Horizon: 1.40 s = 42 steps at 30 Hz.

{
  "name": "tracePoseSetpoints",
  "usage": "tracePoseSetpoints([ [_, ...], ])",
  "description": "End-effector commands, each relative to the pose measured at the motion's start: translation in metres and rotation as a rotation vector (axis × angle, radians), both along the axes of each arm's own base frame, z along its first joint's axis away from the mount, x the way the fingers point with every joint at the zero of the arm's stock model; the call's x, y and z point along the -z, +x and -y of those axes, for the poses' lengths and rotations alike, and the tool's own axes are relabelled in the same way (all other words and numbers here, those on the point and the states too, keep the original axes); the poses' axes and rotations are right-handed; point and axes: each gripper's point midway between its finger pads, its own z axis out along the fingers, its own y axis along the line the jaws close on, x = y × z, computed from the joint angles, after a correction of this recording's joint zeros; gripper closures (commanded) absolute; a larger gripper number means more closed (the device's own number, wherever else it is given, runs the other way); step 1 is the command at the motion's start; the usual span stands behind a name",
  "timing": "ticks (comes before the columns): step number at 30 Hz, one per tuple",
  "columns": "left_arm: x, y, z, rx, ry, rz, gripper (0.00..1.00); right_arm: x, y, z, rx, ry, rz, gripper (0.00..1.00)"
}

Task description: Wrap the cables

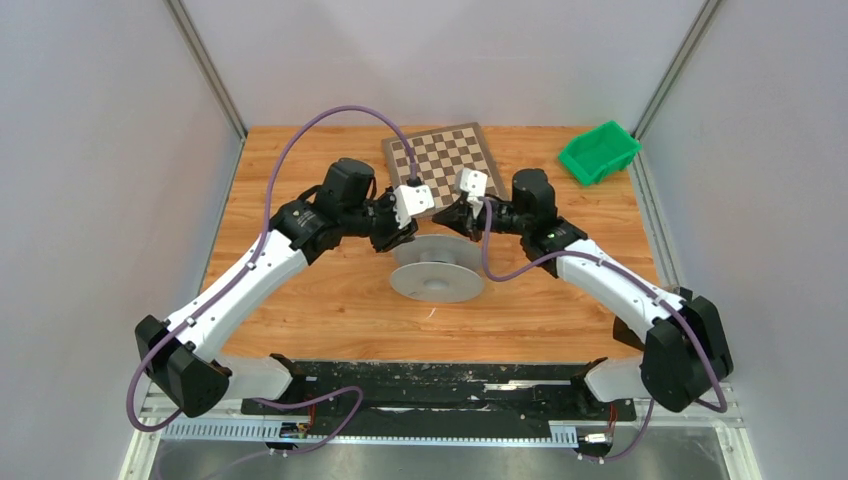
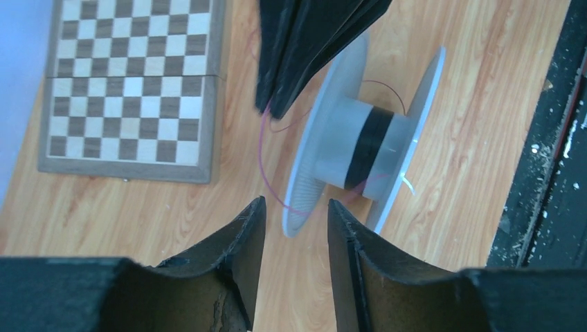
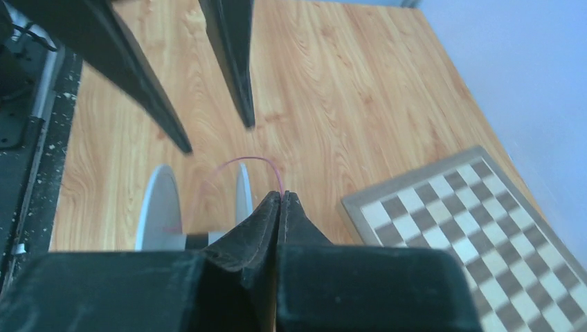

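Note:
A grey spool (image 1: 437,268) stands on the wooden table between my grippers; it also shows in the left wrist view (image 2: 360,149) with a black band round its core, and in the right wrist view (image 3: 160,207). A thin pink cable (image 2: 266,181) loops from the spool up to my right gripper (image 3: 282,194), which is shut on the cable (image 3: 242,160) just above the spool's far flange. My left gripper (image 2: 296,207) is open and empty, hovering over the spool's left side. In the top view the left gripper (image 1: 403,232) and right gripper (image 1: 452,216) face each other over the spool.
A chessboard (image 1: 440,160) lies behind the spool, close to both grippers. A green bin (image 1: 598,152) sits at the back right corner. A black rail (image 1: 440,385) runs along the table's near edge. Grey walls enclose the sides.

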Motion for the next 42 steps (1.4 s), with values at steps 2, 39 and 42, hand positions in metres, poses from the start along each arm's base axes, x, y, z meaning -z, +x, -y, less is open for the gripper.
tracePoseSetpoints([
  [2, -0.024, 0.011, 0.0, -0.026, -0.015, 0.066, 0.51, -0.008, -0.004, 0.031, 0.082, 0.008, 0.023, 1.0],
  [39, 0.042, -0.006, 0.015, 0.179, -0.06, -0.249, 0.54, 0.003, -0.026, 0.053, 0.156, 0.058, 0.05, 1.0],
  [42, 0.038, -0.005, 0.019, 0.162, -0.095, -0.253, 0.54, 0.001, -0.028, 0.05, 0.134, 0.072, 0.059, 1.0],
])
